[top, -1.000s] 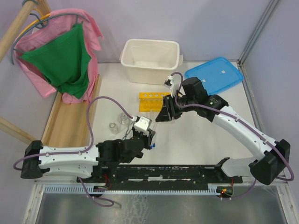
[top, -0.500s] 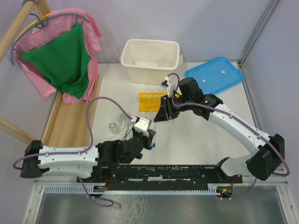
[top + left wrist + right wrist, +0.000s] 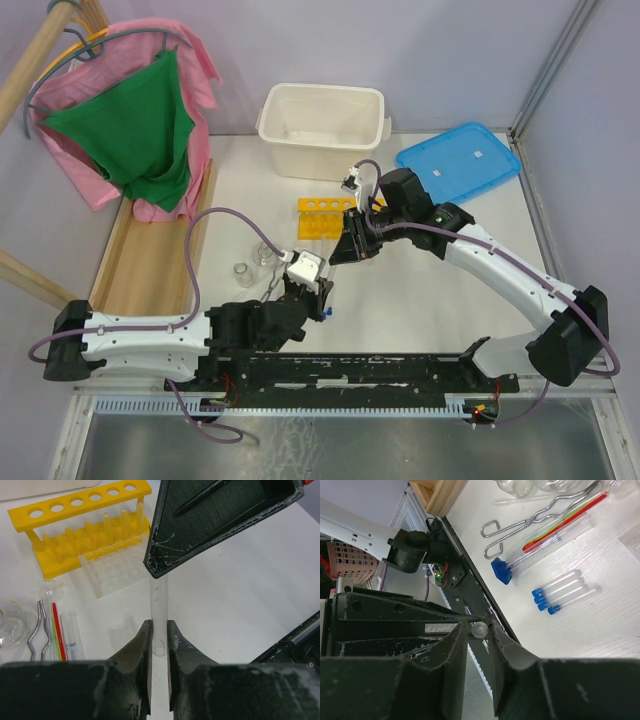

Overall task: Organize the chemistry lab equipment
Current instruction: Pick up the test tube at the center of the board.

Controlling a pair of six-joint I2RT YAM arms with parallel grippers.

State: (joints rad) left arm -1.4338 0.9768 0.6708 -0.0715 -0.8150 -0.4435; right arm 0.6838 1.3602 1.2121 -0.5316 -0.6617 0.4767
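**Grip state.** The left fingers [image 3: 136, 652] are clenched on the lower part of a clear tube [image 3: 159, 600], holding it upright above the bench [image 3: 240, 595]. The right fingers [image 3: 451, 652] flank the tube's rounded upper end. Whether they press on it cannot be told.

**Hazards.**
- If the left fingers let go before the right grip is firm, the tube will likely drop onto the bench.
- If both arms pull while clamped, the tube may bend, slip or crack.
- An off-centre squeeze on the rounded end could push it out sideways.

**View coverage.**
- Left wrist: shows only part of the tube's length and, beyond it, the yellow rack [image 3: 66, 506] with open holes.
- Right wrist: shows the tube end-on, plus the blue-capped tubes [image 3: 560, 592], tongs [image 3: 535, 517] and red rod [image 3: 565, 517] lying on the bench.
- Top view: the tube is not discernible between the arms.
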